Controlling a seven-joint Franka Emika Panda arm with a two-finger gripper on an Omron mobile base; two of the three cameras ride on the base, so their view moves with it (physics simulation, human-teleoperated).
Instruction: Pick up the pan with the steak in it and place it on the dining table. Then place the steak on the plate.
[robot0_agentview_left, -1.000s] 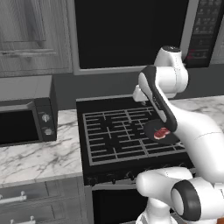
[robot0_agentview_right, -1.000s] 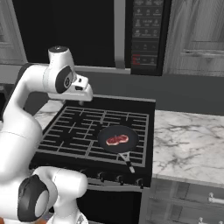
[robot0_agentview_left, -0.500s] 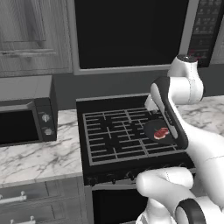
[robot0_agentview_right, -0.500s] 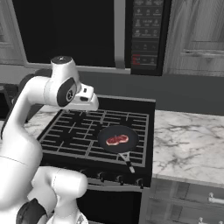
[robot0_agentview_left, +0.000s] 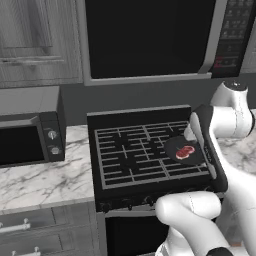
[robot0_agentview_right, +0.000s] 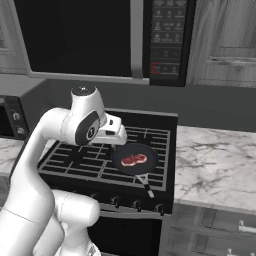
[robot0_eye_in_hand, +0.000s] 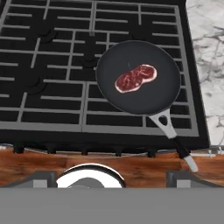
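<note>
Presently catalogued, working outward from the task's object.

Item: pan (robot0_eye_in_hand: 138, 77), black, round, shallow. Resting on the grates of the black gas stove (robot0_eye_in_hand: 52, 65), toward its right side. Handle (robot0_eye_in_hand: 173, 135) pointing to the front edge, over the knob row. Not yet lifted.

Contents: steak (robot0_eye_in_hand: 135, 78), small, red with pale marbling, lying flat near the pan's centre; also seen from the right base camera (robot0_agentview_right: 133, 159) and the left (robot0_agentview_left: 185, 152).

Adjacent: marble worktop (robot0_agentview_right: 215, 160) to the stove's right; another stretch (robot0_agentview_left: 40, 182) to its left, carrying a countertop microwave (robot0_agentview_left: 27, 132). Built-in microwave (robot0_agentview_right: 167, 40) above the stove.

End effector (robot0_eye_in_hand: 112, 175): fingers wide apart, holding nothing, raised above the stove front and looking down on the pan.

Change noted: over the last second the arm has moved right and down toward the pan, and the fingers finished spreading. Judgement: this reads as the approach stage before the first grasp; the handle is the likely target, so descent and alignment remain.
</note>
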